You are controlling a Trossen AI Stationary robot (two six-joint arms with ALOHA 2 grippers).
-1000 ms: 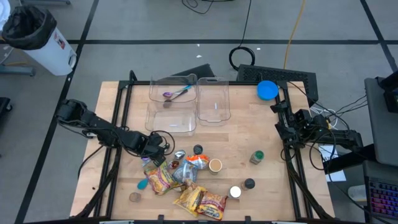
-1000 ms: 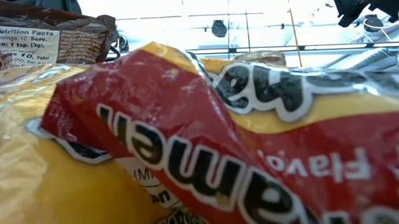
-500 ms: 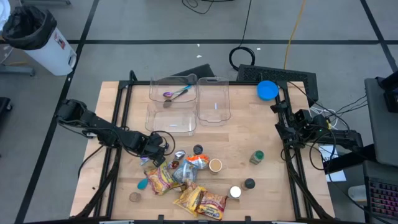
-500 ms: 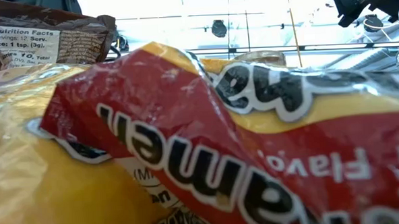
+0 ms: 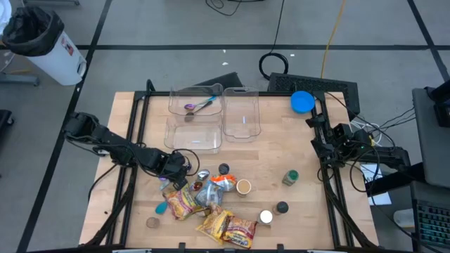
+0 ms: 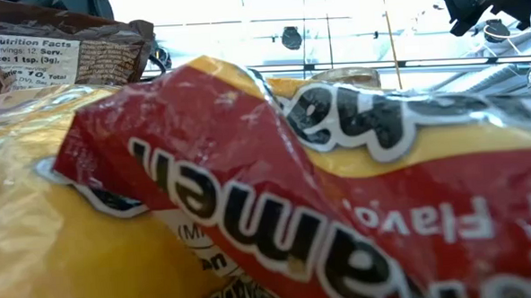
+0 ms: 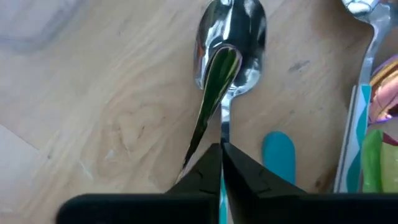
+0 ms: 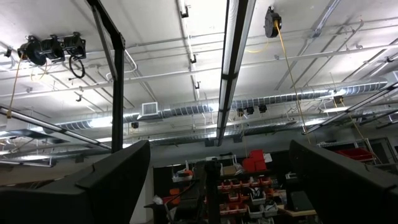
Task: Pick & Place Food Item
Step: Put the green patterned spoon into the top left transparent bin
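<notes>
1. Left gripper (image 5: 184, 171): I see it low over the table (image 5: 295, 211), at the 10 o'clock edge of the food pile. In the left wrist view its fingers (image 7: 205, 177) are pressed together on the handle of a metal spoon (image 7: 230, 43) that lies on the wood.
2. Right gripper (image 5: 314, 121): I find it parked at the table's 3 o'clock edge, pointing up at the ceiling, fingers (image 8: 118, 180) spread wide, holding nothing.
3. Food items: snack packets (image 5: 228, 226) at 6 o'clock, with a yellow-and-red packet (image 6: 294, 193) filling the low view.
4. Clear bins (image 5: 214, 116): two at 12 o'clock; the left one holds a purple utensil (image 5: 199, 106).
5. Blue lid (image 5: 302, 101): at 1 o'clock.
6. Small jars (image 5: 290, 177): scattered at 4 to 5 o'clock.
</notes>
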